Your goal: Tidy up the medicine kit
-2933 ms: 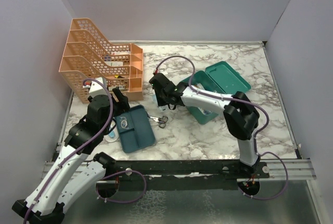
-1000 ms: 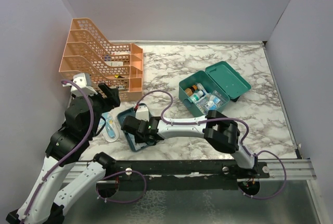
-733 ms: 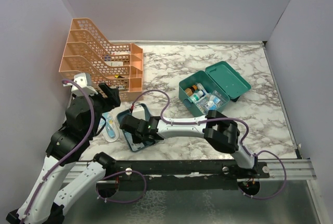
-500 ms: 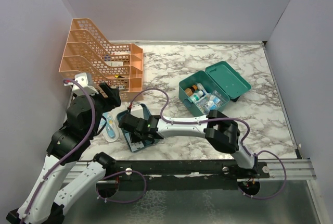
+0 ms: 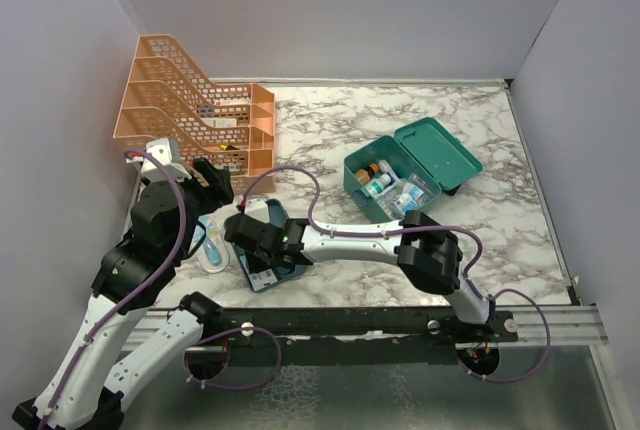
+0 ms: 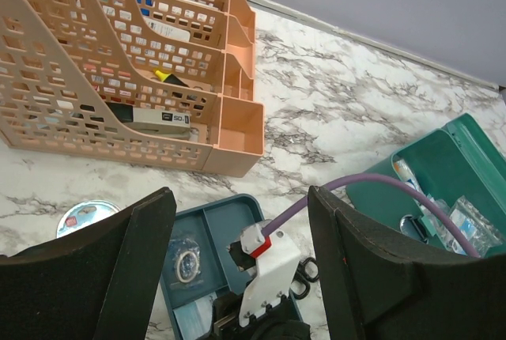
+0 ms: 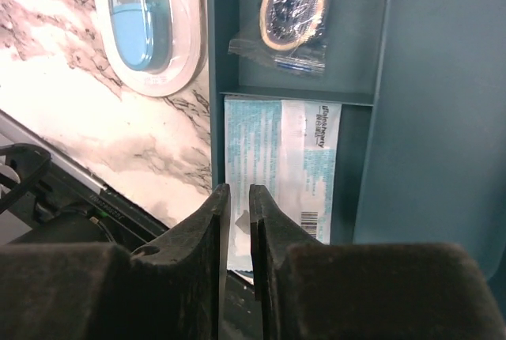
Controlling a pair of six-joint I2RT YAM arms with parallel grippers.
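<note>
- White-and-grey marble table point(image 5: 350, 120): fills the overhead view and carries every item listed below.
- Orange mesh plastic file rack point(image 5: 190, 120): upper left of the overhead view, with a few small items in its compartments. It plays no part in the step in hand.
- Teal rectangular medicine kit point(image 5: 438, 152): right of centre in the overhead view, lid thrown open. Bottles and packets already sit inside.
- Flat teal divided tray point(image 7: 427, 79): lower left of centre overhead, well apart from the kit.
- Left gripper point(image 6: 237, 198): jaws wide apart with nothing between them, raised beside the file rack.
- Right gripper point(image 7: 237, 198): fingers drawn to a narrow slit directly over the tray. Whether they pinch anything cannot be told.
- Clear blister pack with a blue insert point(image 7: 146, 16): on the marble, just beside the tray's left wall.
- Pale blue printed packet point(image 7: 285, 166): flat in the tray's lower compartment, its left edge under the right fingertips.
- Bagged yellow coil point(image 7: 292, 8): in the tray compartment above the packet.
- Assessment: partly complete. Packet and coil are in the tray, the blister pack appears outstanding, and the lid is unclosed.
</note>
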